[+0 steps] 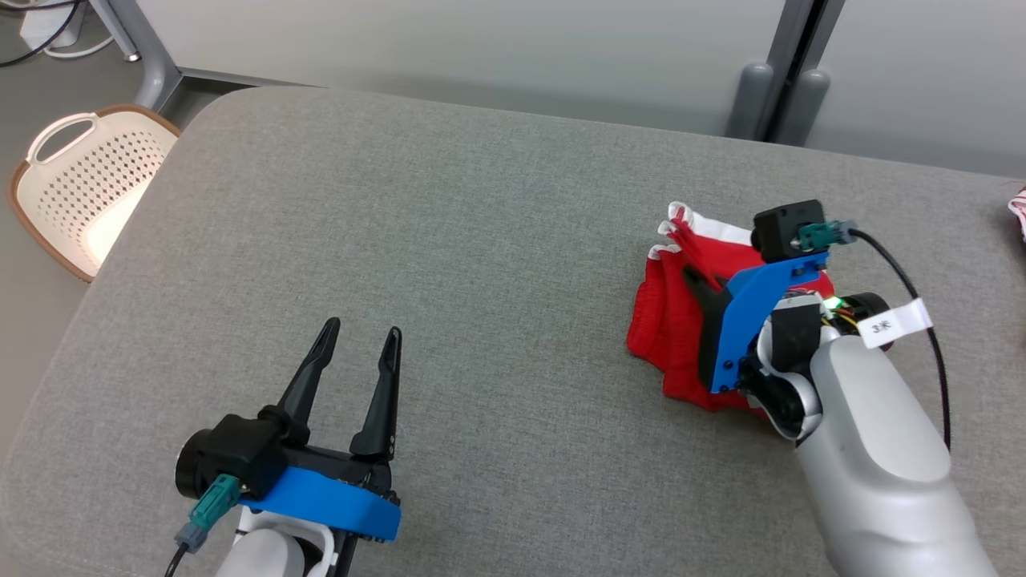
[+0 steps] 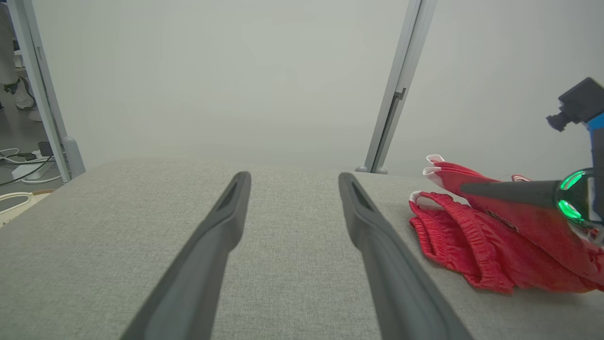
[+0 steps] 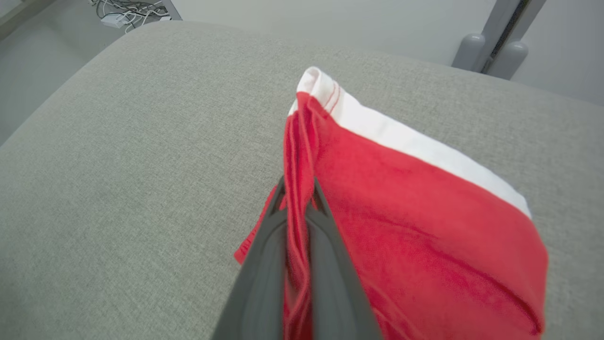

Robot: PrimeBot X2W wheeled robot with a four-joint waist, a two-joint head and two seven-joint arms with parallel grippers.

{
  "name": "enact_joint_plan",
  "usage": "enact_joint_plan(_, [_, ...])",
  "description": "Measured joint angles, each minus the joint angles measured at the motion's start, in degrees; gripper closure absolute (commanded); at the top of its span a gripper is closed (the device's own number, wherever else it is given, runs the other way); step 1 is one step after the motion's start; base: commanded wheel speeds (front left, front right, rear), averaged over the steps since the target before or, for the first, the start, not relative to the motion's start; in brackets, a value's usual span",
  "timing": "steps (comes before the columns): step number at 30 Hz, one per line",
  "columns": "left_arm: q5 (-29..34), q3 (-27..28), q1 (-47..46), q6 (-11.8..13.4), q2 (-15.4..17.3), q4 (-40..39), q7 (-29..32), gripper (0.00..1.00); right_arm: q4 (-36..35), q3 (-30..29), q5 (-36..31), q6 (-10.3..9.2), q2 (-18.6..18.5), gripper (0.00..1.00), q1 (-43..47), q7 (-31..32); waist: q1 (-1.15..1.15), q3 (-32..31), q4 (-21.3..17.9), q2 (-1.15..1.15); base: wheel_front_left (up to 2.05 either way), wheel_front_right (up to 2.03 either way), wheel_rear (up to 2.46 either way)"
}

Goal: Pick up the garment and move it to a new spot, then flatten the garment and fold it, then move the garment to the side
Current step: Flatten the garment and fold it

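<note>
- The right hand (image 3: 298, 185) is clamped on a bunched fold of the red garment (image 1: 672, 332), lifting its white-edged hem.
- The garment's other part lies on the right side of the grey table (image 1: 481, 240).
- The left hand (image 1: 361, 327), fingers spread apart, hovers at near left, well apart from the garment.

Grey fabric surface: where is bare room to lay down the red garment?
Bare: the grey fabric surface between the open left gripper and the red white-trimmed garment. Crowded: the right side, where the right gripper clamps it.
</note>
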Motion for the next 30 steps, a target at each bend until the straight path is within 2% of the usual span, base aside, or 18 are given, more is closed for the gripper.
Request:
enact_joint_plan(3, [-0.12, -0.18, 0.00, -0.01, -0.26, 0.22, 0.00, 0.00, 4.78, 1.76, 0.37, -0.01, 0.00, 1.00, -1.42, -0.11, 0.00, 0.15, 0.51, 0.00, 0.00, 0.00, 0.00])
enact_joint_plan(4, [-0.13, -0.22, -0.01, 0.00, -0.30, 0.30, 0.00, 0.00, 5.98, 2.44, 0.42, 0.00, 0.00, 0.73, -1.61, -0.20, 0.00, 0.14, 0.64, 0.00, 0.00, 0.00, 0.00])
enact_joint_plan(5, [-0.13, -0.23, -0.01, 0.00, -0.35, 0.30, 0.00, 0.00, 6.84, 2.60, 0.97, -0.01, 0.00, 0.17, -1.86, -1.14, 0.00, 0.13, 0.71, 0.00, 0.00, 0.00, 0.00])
enact_joint_plan(6, [-0.14, -0.21, 0.00, -0.01, -0.38, 0.31, -0.01, 0.00, 7.53, 3.01, 2.20, -0.01, 0.00, 0.00, -2.42, -2.16, 0.00, 0.11, 0.71, 0.00, 0.00, 0.00, 0.00])
enact_joint_plan(10, [-0.21, -0.02, 0.05, -0.01, -0.47, 0.38, 0.00, 0.00, 8.69, 6.16, 8.04, 0.00, 0.01, 0.00, -4.69, -5.38, 0.00, -0.03, 0.34, 0.00, 0.00, 0.00, 0.00])
enact_joint_plan(14, [-0.14, 0.81, 0.47, 0.00, -0.38, 0.26, 0.00, 0.00, 6.05, 9.75, 15.94, -0.01, 0.03, 0.00, -6.03, -10.07, 0.00, -0.56, -0.47, 0.00, 0.00, 0.00, 0.00])
enact_joint_plan(17, [0.05, 1.58, 1.03, 0.00, -0.19, -0.12, 0.00, 0.00, 4.98, 8.86, 12.25, 0.00, 0.18, 0.00, -7.05, -13.36, 0.00, -1.19, -1.51, 0.00, 0.00, 0.00, 0.00])
enact_joint_plan(21, [0.38, 1.98, 1.70, 0.00, -0.15, -0.52, 0.00, 0.00, 2.93, 3.49, 4.70, 0.00, -1.33, 0.00, -5.94, -15.80, 0.00, -2.26, -2.73, 0.00, 0.00, 0.00, 0.00])
enact_joint_plan(26, [0.48, 2.35, 2.53, 0.00, 0.01, -0.77, 0.00, 0.00, -1.11, -4.46, -2.67, -0.01, -5.19, 0.00, 1.29, -16.73, 0.00, -3.35, -4.20, 0.00, 0.00, 0.00, 0.00])
enact_joint_plan(30, [0.49, 2.24, 2.90, 0.00, 0.07, -0.92, 0.00, 0.00, -3.27, -9.62, -6.98, -0.01, -5.75, 0.00, 7.64, -16.57, 0.00, -3.85, -4.84, 0.00, 0.00, 0.00, 0.00])
